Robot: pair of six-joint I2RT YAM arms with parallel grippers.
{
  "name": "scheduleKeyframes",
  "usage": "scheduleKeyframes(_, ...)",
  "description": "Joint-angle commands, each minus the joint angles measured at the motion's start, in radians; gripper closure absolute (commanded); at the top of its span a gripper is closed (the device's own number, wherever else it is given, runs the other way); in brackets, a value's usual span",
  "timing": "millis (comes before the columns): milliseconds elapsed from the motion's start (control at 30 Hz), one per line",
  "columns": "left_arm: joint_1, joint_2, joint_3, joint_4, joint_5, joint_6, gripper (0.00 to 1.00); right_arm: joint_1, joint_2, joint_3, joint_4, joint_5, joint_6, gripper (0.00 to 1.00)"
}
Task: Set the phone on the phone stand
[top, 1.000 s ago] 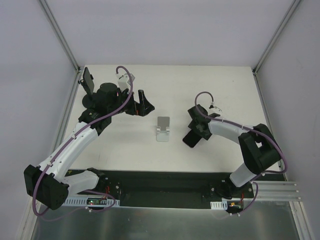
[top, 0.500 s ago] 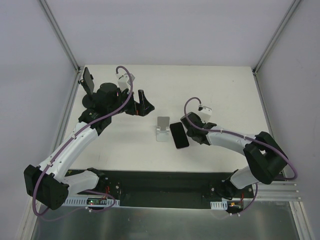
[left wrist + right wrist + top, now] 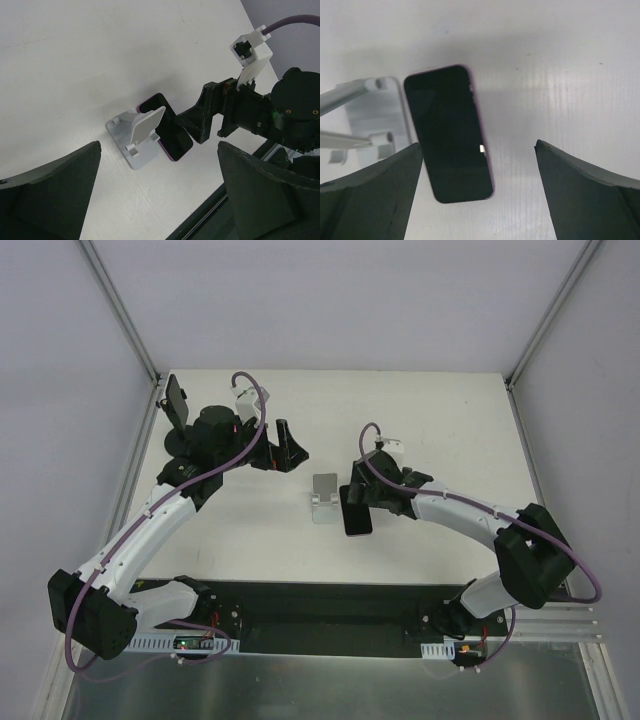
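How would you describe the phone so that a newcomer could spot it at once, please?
On the white table, find the small pale grey phone stand near the middle. Flat beside it, toward the right arm, lies the phone: a black rounded rectangle with a purplish rim, unlike the pale, angled stand.

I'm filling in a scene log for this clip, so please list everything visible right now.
phone: one, black screen with a purplish edge, flat on the table right beside the stand on its right, not on it
phone stand: one, light grey, mid-table
table: one, white, under everything
enclosure walls: pale grey panels with metal posts, around the table
left arm: white and black, purple cable, far left side
left gripper: black, open, empty
right arm: same colours, reaching in from the right
right gripper: black, open, above the phone
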Motion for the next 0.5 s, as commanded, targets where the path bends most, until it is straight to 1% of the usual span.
scheduleKeyframes(0, 0.011, -0.012, 0.024, 0.006, -0.007, 0.017, 0.01, 0.029, 0.013, 0.070, -0.045, -0.164, -0.148, 0.03)
scheduleKeyframes(133, 0.011, -0.018, 0.029, 0.005, 0.002, 0.014, 0.01, 0.043, 0.029, 0.073, -0.056, -0.233, -0.203, 0.03)
scheduleKeyframes(233, 0.011, -0.015, 0.029, 0.006, -0.021, 0.011, 0.01, 0.054, 0.088, 0.089, -0.091, -0.285, -0.226, 0.04)
scheduleKeyframes(267, 0.011, -0.010, 0.033, 0.005, -0.018, -0.001, 0.01, 0.062, 0.096, 0.092, -0.094, -0.282, -0.229, 0.03)
scheduleKeyframes(400, 0.011, 0.007, 0.078, 0.003, 0.083, -0.114, 0.01, 0.080, 0.139, 0.133, -0.126, -0.262, -0.240, 0.03)
scheduleKeyframes(467, 0.011, 0.005, 0.108, 0.003, 0.085, -0.134, 0.01, 0.086, 0.167, 0.160, -0.134, -0.250, -0.242, 0.04)
